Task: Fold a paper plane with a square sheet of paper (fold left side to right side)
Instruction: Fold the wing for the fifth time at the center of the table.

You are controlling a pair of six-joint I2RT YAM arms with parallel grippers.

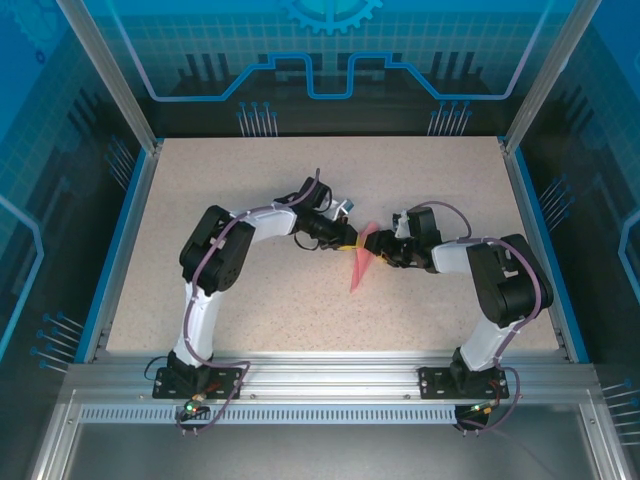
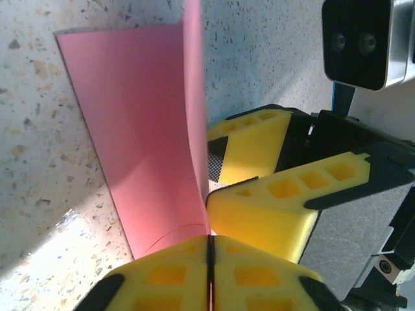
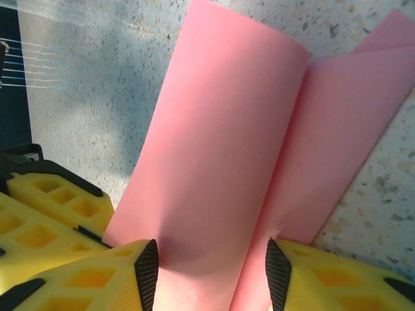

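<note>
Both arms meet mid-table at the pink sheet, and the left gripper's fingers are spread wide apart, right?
Not quite: the left gripper is closed, its fingers pressed together on the pink sheet, as the left wrist view shows. The rest holds.

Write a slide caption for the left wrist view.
Left gripper pinches the half-folded pink paper, right gripper close beside it.
</note>
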